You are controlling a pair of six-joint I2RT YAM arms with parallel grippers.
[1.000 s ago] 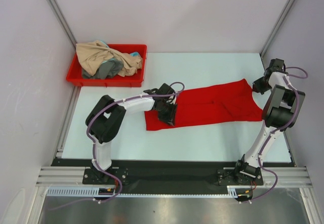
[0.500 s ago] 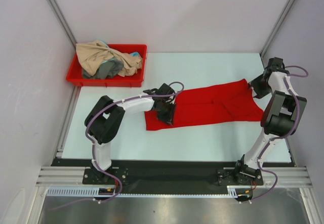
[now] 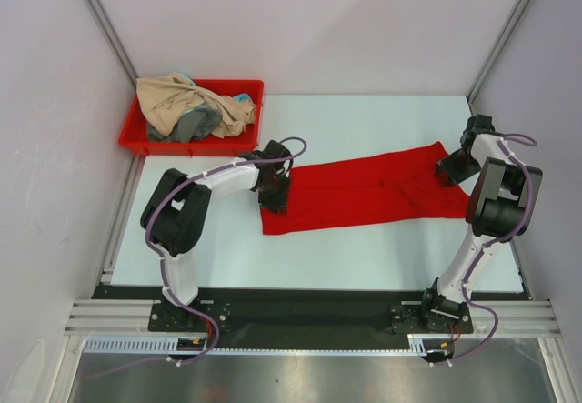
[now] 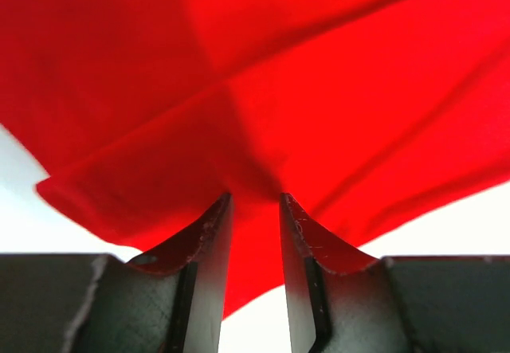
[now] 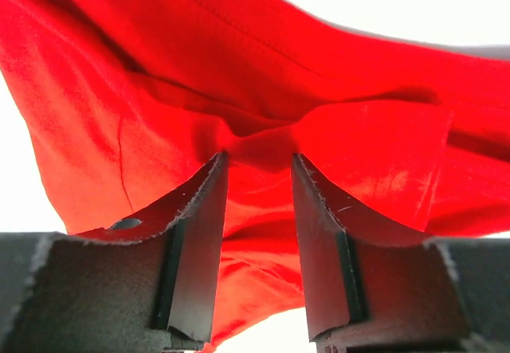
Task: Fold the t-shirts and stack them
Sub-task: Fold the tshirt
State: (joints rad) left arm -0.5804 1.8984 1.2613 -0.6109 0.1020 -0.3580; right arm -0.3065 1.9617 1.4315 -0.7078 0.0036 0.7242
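Note:
The red t-shirt (image 3: 364, 194) lies spread as a long strip across the middle of the table. My left gripper (image 3: 273, 192) sits on its upper left corner, and in the left wrist view the gripper (image 4: 253, 198) has its jaws apart over the red cloth (image 4: 319, 90) with nothing pinched between the tips. My right gripper (image 3: 447, 168) is on the shirt's right end; in the right wrist view the gripper (image 5: 259, 158) is open above the folds of red cloth (image 5: 159, 74) and holds nothing. The beige t-shirt (image 3: 186, 98), the grey one (image 3: 191, 128) and a bit of the light blue one (image 3: 241, 98) lie piled up.
The pile sits in a red plastic tray (image 3: 191, 146) at the back left of the white table (image 3: 364, 248). Grey walls and metal frame posts close in the left, right and back sides.
My left gripper has moved left and back to the shirt's upper left corner. My right gripper has moved in from the right edge onto the shirt's right end.

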